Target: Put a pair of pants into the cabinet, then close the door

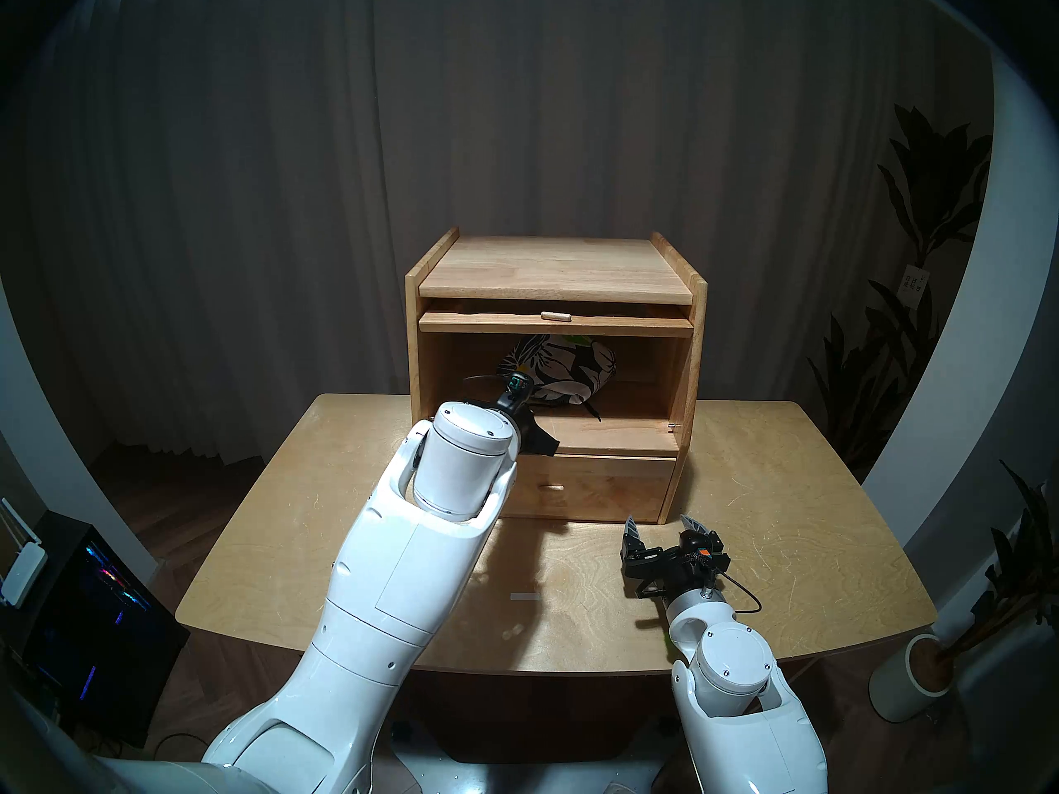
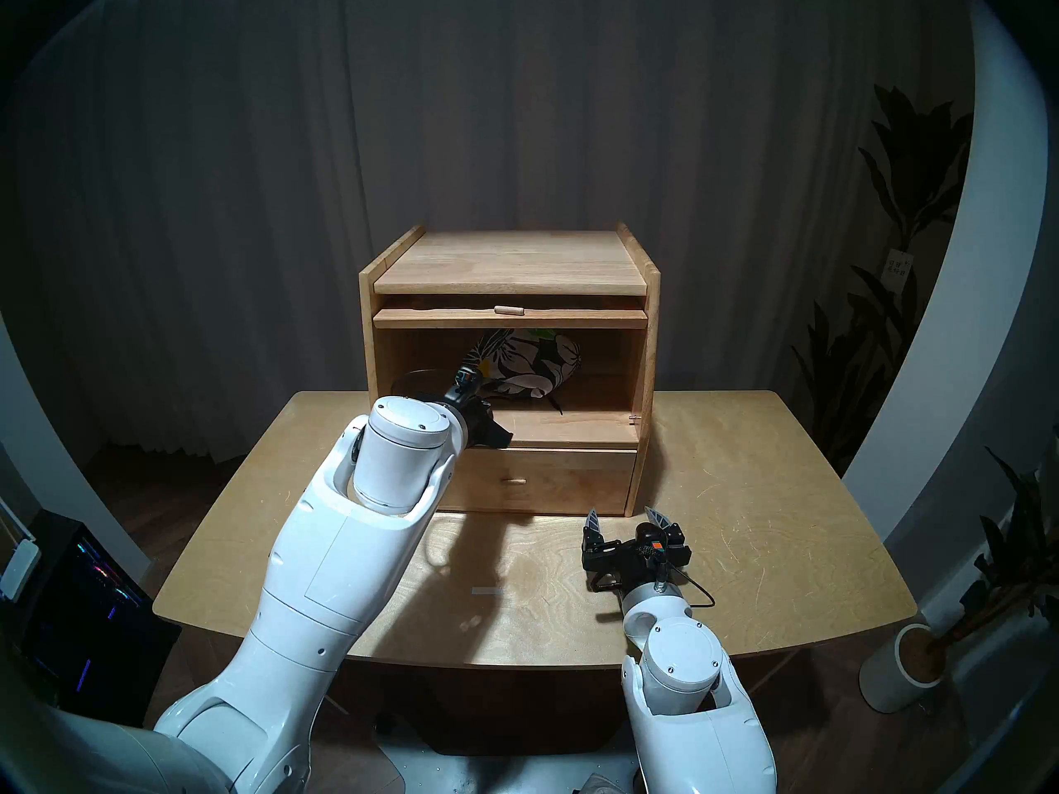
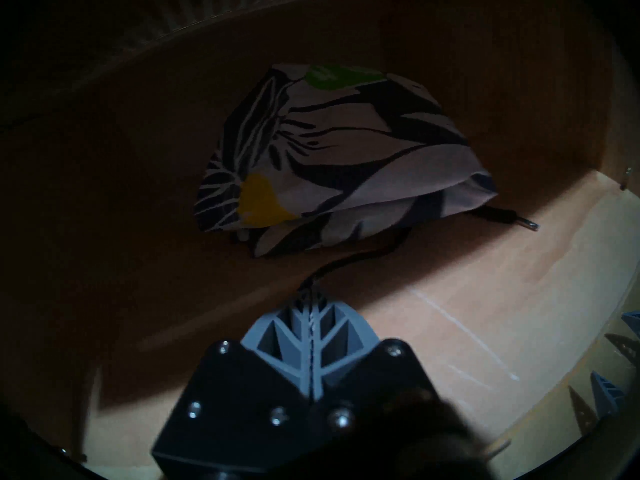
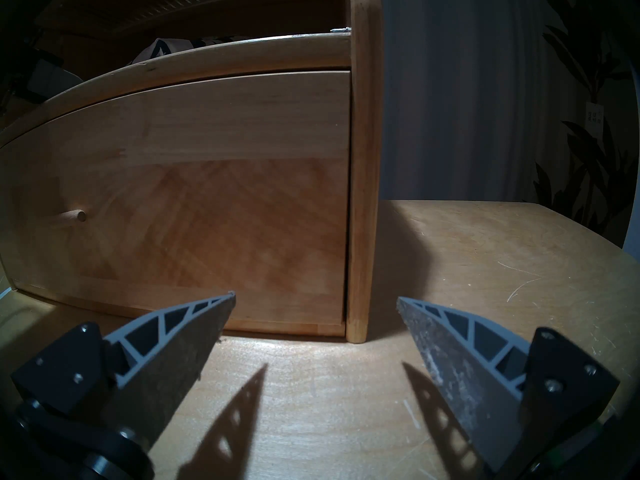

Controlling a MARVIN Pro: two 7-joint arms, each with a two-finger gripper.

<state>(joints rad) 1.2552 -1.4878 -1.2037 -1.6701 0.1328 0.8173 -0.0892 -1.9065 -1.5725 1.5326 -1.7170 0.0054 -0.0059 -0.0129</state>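
Pants (image 3: 332, 150) inside cabinet (image 1: 696, 340); left end effector (image 3: 313, 306) together (on drawstring (image 3: 349, 261)), right end effector (image 4: 315, 299) apart.

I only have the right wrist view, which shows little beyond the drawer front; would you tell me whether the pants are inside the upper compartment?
Observer: Yes. In the head views the pair of pants lies in the upper compartment of the cabinet, toward the back.
Operator: Thank you. What is the left tool doing?
Observer: The left tool is shut just inside the opening. The left wrist view shows the black drawstring running up to its tip, though I cannot tell whether it is pinched.
Operator: And the door?
Observer: The door is open, lying flat just under the top panel, with its peg handle at the front edge.
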